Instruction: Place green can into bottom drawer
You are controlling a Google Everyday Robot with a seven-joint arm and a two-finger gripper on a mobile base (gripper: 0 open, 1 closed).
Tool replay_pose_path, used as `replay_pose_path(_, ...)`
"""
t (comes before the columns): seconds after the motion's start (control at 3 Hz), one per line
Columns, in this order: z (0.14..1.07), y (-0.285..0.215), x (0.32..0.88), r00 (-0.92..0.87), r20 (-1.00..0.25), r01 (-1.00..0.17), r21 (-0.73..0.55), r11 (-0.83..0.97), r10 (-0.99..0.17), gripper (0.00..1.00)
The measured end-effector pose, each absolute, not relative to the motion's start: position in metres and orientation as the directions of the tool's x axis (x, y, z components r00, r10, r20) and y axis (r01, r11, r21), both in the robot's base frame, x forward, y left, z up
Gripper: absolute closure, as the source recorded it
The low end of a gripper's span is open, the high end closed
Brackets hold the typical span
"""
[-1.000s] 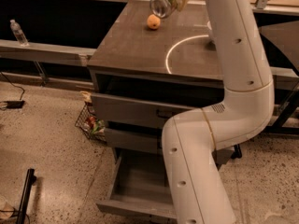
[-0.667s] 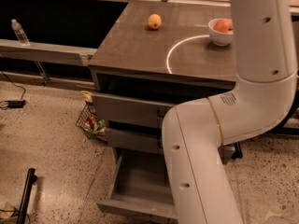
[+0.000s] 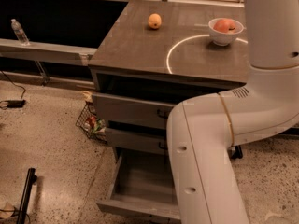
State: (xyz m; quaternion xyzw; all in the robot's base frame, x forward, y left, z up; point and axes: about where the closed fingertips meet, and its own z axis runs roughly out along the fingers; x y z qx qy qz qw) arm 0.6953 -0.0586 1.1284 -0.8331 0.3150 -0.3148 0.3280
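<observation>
The bottom drawer (image 3: 140, 190) is pulled open below the counter, and the part of its grey inside that shows holds nothing. The two upper drawers (image 3: 133, 110) with dark handles sit above it. My white arm (image 3: 210, 139) crosses the right side of the view and rises past the top edge at the upper right. My gripper is out of view above the frame. The green can is also out of view.
On the brown countertop (image 3: 140, 50) lie an orange fruit (image 3: 154, 21) and a white bowl (image 3: 225, 30) holding fruit. A clear plastic bottle (image 3: 18, 31) stands on a ledge at the left. A wire basket (image 3: 91, 122) sits on the floor beside the cabinet.
The gripper, which held the green can above the counter's far edge, has risen out of the top of the view. The arm shifted, uncovering the white bowl.
</observation>
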Motion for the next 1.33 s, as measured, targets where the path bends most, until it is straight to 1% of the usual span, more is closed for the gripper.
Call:
replay_pose_path(0.33,1.131,-0.054,0.7,0.601,0.326,-0.299,-0.755,-0.584,-0.73,1.0)
replay_pose_path(0.67,1.128,-0.058,0.697,0.59,0.287,-0.352,-0.75,-0.56,-0.755,1.0)
replay_pose_path(1.0,1.117,-0.072,0.696,0.538,0.207,-0.472,-0.729,-0.495,-0.817,1.0)
replay_pose_path(1.33,1.107,-0.079,0.698,0.497,0.146,-0.549,-0.711,-0.44,-0.855,1.0)
